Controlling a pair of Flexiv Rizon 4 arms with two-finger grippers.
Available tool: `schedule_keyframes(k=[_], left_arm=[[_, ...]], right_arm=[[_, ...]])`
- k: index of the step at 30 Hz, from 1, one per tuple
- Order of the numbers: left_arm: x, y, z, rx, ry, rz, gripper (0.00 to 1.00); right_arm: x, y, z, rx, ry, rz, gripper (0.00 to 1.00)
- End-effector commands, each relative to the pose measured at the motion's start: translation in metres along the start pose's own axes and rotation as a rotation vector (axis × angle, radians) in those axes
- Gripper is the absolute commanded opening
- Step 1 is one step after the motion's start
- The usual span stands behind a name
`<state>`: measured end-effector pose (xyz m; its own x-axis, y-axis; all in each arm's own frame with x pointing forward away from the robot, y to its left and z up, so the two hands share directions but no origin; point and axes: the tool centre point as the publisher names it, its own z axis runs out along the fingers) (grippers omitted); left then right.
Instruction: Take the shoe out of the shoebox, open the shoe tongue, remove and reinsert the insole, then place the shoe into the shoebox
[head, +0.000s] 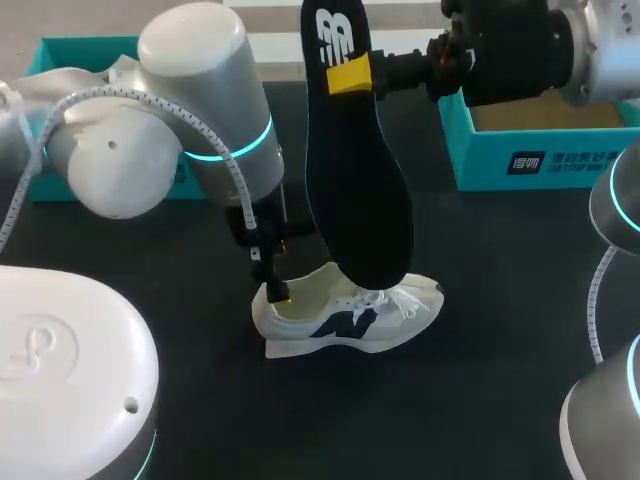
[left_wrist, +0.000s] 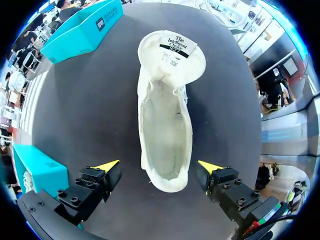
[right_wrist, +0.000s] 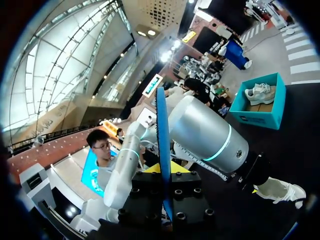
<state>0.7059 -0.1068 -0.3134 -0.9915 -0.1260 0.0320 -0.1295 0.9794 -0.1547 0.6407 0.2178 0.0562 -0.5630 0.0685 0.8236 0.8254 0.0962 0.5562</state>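
Our right tool (head: 350, 76) gripped the raised insole (head: 360, 190); the left wrist view showed inside the shoe (left_wrist: 165, 125), our left tool (left_wrist: 159, 167) spread wide beside its heel

Shoe (head: 345, 315) lay mid-table, heel btwn the spread fingers of L gripper (left_wrist: 160, 167) w/o touching, insole (head: 355, 170) upright above it in R gripper (head: 352, 76), L shoebox (head: 75, 45) & R shoebox (head: 520, 160) behind.

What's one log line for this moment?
step: insole out | right gripper: shut on insole, held above shoe | left gripper: open around shoe heel
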Motion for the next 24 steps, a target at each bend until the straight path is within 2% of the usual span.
schedule_keyframes(k=[1,9,11,15,16,24], left_arm=[[-0.017,-0.019,0.019,-0.012,0.001,-0.009,1.00],[-0.032,-0.047,0.042,0.005,-0.029,-0.017,1.00],[-0.034,-0.052,0.048,0.011,-0.027,-0.016,0.93],[-0.037,-0.059,0.060,0.029,-0.021,-0.027,0.68],[-0.037,-0.060,0.063,0.019,-0.024,-0.025,0.50],[-0.028,-0.067,0.075,0.032,0.009,-0.023,0.40]], right_arm=[[0.000,0.001,0.004,0.001,-0.004,0.003,0.00],[0.000,0.001,0.004,0.001,-0.004,0.003,0.00],[0.000,0.001,0.004,0.001,-0.004,0.003,0.00],[0.000,0.001,0.004,0.001,-0.004,0.003,0.00],[0.000,0.001,0.004,0.001,-0.004,0.003,0.00],[0.000,0.001,0.004,0.001,-0.004,0.003,0.00]])
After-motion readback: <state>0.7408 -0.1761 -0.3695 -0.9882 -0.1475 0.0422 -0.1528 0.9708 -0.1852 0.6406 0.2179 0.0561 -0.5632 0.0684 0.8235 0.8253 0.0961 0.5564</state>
